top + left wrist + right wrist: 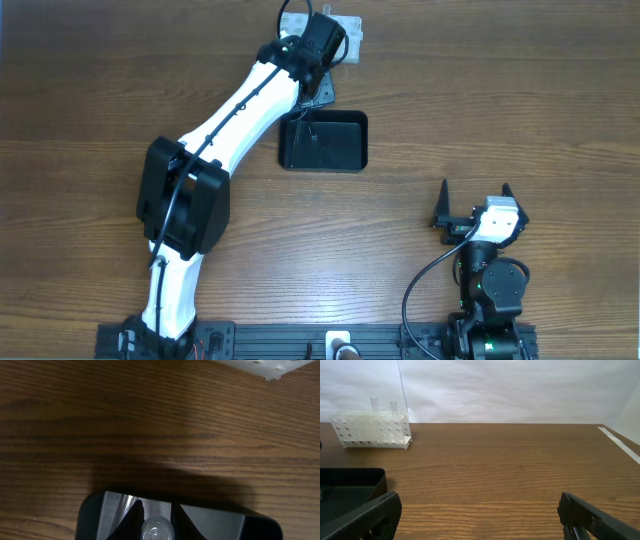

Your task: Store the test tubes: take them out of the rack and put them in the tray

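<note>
Left gripper (pixel 157 519) jaws are clamped on a test tube (pixel 157 531), above the black tray's (pixel 95 516) wall, near the rack (pixel 372 433). Right gripper (pixel 475 200) jaws are spread wide and hold nothing, well apart from the tray.

Setting: robotics lab bench. Evidence: wood-grain table (pixel 520 100); white perforated rack (pixel 350 35) at upper centre of the top view, test tubes (pixel 393 407) standing in it; black tray (pixel 345 145) just below. Left arm (pixel 230 120) and right arm (pixel 490 280) mounted on a black rail (pixel 290 338) along the bottom edge. Plain white backdrop (pixel 520 390) behind.
</note>
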Tool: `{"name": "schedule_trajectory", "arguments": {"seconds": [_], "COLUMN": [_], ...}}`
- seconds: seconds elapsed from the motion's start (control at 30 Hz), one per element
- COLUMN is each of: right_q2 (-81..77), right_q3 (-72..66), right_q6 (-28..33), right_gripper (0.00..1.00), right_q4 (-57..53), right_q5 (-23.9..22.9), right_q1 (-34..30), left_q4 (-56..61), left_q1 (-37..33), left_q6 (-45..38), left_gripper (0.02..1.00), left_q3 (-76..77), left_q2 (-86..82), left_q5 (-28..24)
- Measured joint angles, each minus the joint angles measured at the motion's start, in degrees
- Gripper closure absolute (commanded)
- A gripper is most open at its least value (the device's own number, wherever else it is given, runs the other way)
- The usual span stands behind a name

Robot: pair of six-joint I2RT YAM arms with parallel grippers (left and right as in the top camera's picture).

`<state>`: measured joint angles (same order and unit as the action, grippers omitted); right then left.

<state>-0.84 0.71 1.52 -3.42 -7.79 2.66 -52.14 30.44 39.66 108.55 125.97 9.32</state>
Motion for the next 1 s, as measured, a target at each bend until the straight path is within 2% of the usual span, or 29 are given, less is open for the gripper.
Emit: {"name": "schedule_trajectory", "arguments": {"seconds": [0.27,0.63,1.0], "right_q2": [0.0,0.0,0.0], "right_q3": [0.0,0.0,0.0], "right_q6": [-0.02,0.04,0.02], "right_gripper": [0.007,0.007,0.009], "right_q4": [0.0,0.0,0.0], "right_q5": [0.0,0.0,0.0], "right_q1": [0.0,0.0,-0.02], "left_q4": [-0.2,-2.8,-3.08], "left_q1": [2.23,3.52,3.52], "left_q6": [-5.27,-11.28,-12.7], "left_gripper": [0.906,0.952,0.917], "left_q3": [0.0,0.0,0.02], "left_q2": [0.0,0.94,3.48], "left_q5": [-0.37,0.35,1.11]}}
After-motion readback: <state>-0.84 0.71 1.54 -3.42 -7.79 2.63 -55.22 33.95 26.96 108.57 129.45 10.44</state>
